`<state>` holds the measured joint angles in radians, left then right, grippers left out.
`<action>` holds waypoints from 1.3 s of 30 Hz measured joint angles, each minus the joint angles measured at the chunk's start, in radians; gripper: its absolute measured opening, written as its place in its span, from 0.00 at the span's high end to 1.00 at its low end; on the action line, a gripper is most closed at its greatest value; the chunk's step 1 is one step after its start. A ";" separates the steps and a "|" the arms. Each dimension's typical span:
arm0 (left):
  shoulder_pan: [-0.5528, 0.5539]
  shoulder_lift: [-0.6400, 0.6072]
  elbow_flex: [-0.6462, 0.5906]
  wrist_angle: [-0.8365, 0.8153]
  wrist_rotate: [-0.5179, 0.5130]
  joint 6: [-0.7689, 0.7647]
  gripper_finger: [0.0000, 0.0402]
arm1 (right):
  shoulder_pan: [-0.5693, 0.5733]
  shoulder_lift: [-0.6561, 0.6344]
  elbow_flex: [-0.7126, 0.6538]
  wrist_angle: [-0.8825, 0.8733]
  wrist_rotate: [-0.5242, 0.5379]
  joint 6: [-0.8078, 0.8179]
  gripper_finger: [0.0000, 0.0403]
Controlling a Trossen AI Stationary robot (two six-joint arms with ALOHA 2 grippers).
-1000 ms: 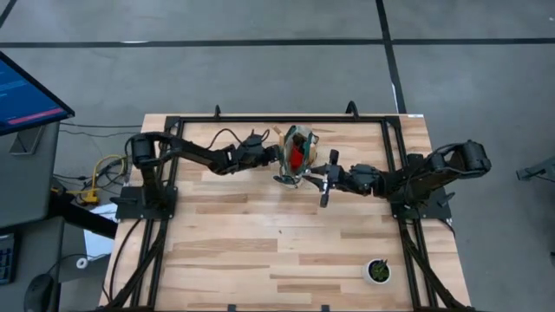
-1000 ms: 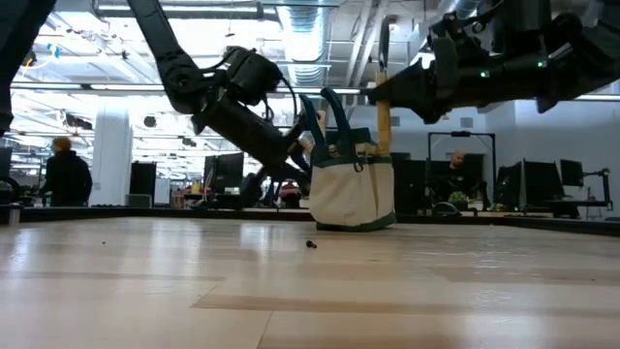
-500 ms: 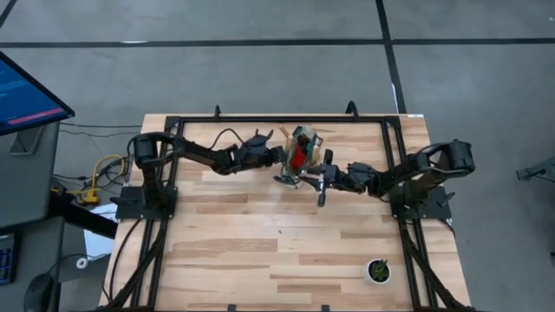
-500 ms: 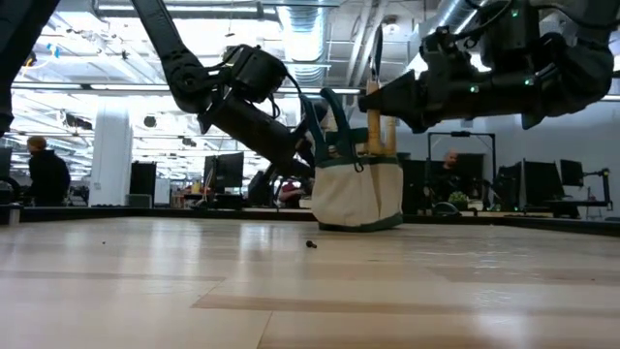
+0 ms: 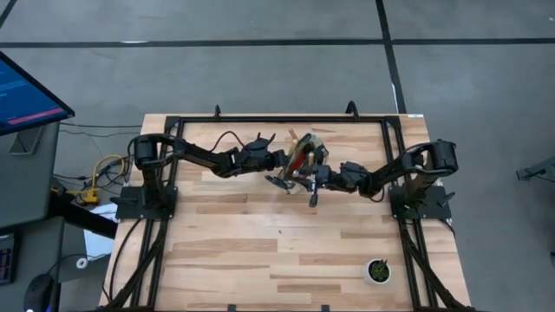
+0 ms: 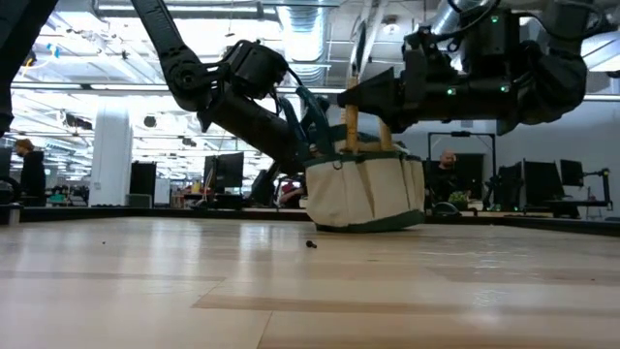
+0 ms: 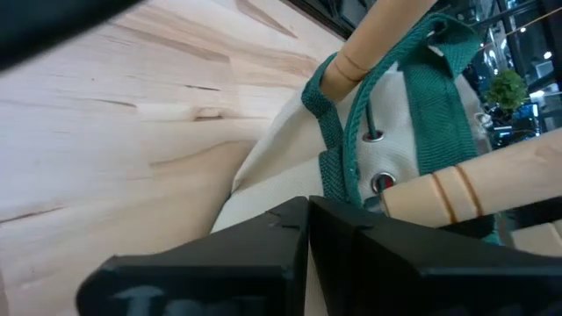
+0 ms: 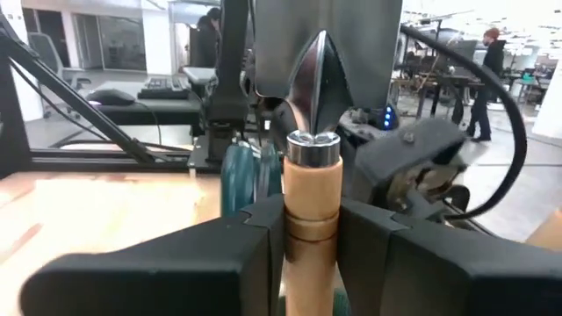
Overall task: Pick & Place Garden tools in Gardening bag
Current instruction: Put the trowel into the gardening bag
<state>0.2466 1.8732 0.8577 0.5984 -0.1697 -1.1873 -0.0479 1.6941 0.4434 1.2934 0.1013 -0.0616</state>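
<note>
Trowel (image 8: 311, 219) clamped in our right jaws has swung toward nine o'clock over the bag (image 6: 363, 189), which our shut left jaws tugged sideways

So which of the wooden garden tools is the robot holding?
The trowel clamped by the right end effector, handle pointing down into the gardening bag. The other wooden-handled tools already sit in the bag, ungripped.

My bag (image 6: 366, 194), beige with green trim and handles, sits at the upper middle of the table, leaning, with wooden handles and a red item (image 5: 297, 159) sticking out. My right tool (image 8: 312, 230) clamps a trowel (image 8: 312, 189) by its wooden handle, upright, silver blade on top, above the bag.
</note>
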 joint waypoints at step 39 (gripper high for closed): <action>0.003 0.000 0.000 0.049 0.050 -0.003 1.00 | 0.208 -0.608 0.022 -0.920 0.449 0.017 0.83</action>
<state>0.2501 1.8729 0.8574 0.6476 -0.1196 -1.1900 0.1599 1.0862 0.4659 0.3731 0.5502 -0.0449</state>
